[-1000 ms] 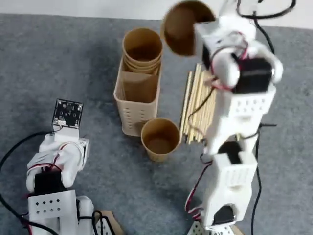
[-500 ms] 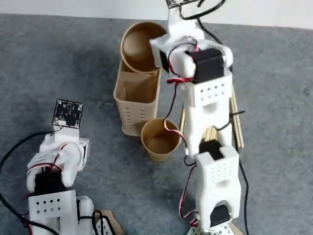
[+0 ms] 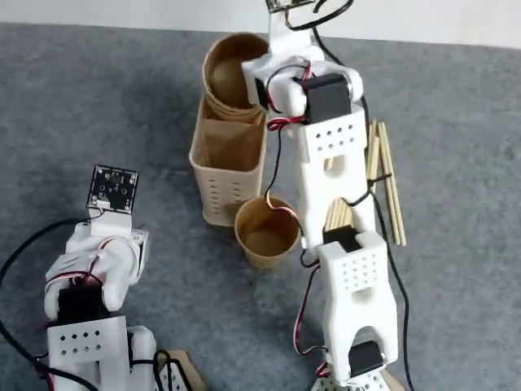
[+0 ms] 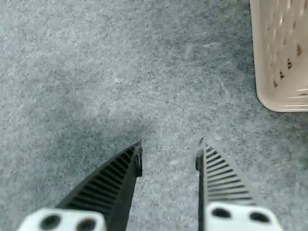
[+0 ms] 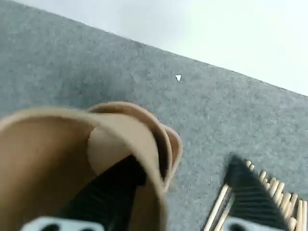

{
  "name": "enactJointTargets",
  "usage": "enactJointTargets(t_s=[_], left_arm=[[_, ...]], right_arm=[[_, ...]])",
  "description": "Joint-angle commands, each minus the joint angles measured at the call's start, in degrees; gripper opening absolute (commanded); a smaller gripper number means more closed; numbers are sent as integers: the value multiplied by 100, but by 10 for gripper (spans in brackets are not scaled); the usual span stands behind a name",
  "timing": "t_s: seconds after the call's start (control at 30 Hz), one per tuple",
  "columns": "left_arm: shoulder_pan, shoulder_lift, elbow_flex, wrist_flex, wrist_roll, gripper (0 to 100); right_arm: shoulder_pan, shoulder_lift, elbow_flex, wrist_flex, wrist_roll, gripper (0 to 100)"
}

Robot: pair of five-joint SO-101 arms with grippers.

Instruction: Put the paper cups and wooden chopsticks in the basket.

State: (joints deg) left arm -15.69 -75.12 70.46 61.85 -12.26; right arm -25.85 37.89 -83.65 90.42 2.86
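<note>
While grey felt (image 3: 98, 98) lies flat underneath, left claw (image 4: 170, 143) parted, empty, right claw (image 5: 185, 166) spread wide, one finger inside paper cup (image 5: 48, 159)

Grey carpet (image 3: 122, 98) covers the table; pale strip (image 3: 163, 12) along far edge

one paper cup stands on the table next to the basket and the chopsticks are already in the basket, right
Wrong on the chopsticks: the high view shows them lying on the table outside the basket, not in it. The paper cup does stand next to the basket.
</note>
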Motion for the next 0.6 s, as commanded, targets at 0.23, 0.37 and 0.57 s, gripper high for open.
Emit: enactJointTargets(t_s=[0.23,0.37,0.57], left_arm=[[110,-66,-13,-123,9,207],[110,-66,-13,-105,9,207],[110,-66,-13,-114,9,207]], right_arm=[[66,-1244,-901,1138,-88,337],[418,-2185,1138,1095,-308,268],[303,-4189,5974,1077,-404,216]])
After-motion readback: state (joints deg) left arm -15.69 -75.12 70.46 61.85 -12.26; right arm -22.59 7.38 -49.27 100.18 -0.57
